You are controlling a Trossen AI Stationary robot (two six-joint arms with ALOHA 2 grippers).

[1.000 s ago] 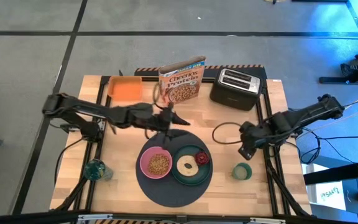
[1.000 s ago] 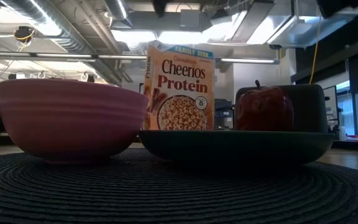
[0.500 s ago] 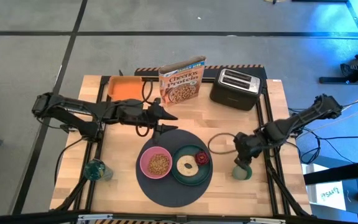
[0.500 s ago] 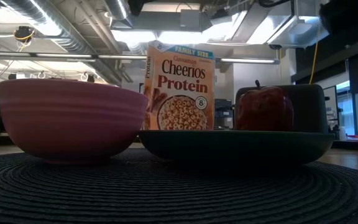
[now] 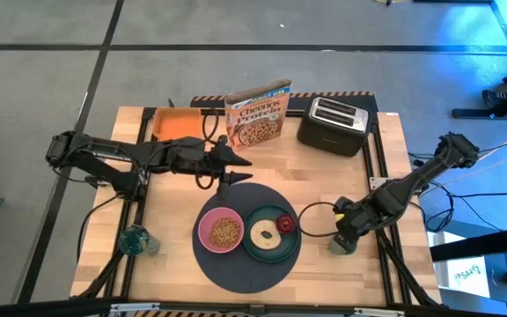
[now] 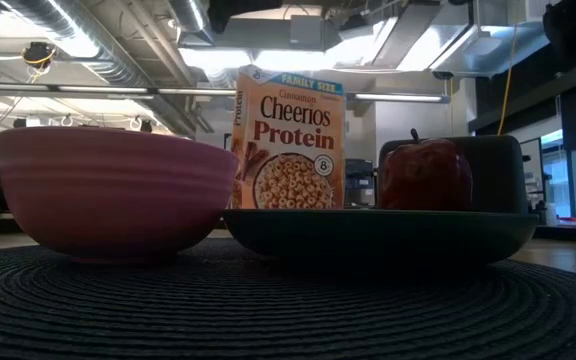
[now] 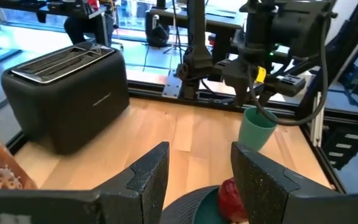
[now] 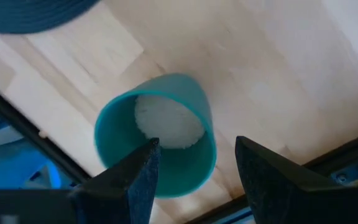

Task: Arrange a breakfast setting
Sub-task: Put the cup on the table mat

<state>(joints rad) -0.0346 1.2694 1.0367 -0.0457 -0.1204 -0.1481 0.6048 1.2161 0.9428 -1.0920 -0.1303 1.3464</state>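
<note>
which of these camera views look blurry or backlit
Right wrist view: the pale-green cup is smeared with blur. Low view: the pink bowl and dark green plate are dim against bright ceiling lights. High view: evenly lit, with blue glare in its top right corner.

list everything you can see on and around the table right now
mat: 1, dark grey, round, front centre of the table
bowl: 1, pink, cereal inside, on the mat's left half
plate: 1, dark green, on the mat beside the bowl
bagel ring: 1, pale, on the plate
red food piece: 1, red, on the plate, right of the ring
cup: 1, pale green, on bare wood right of the mat
cereal box: 1, orange, upright at the back
toaster: 1, black, back right
tray: 1, orange, back left
glass: 1, blue-green, front left edge
left claw: open, behind the mat
right claw: open, over the cup
</note>
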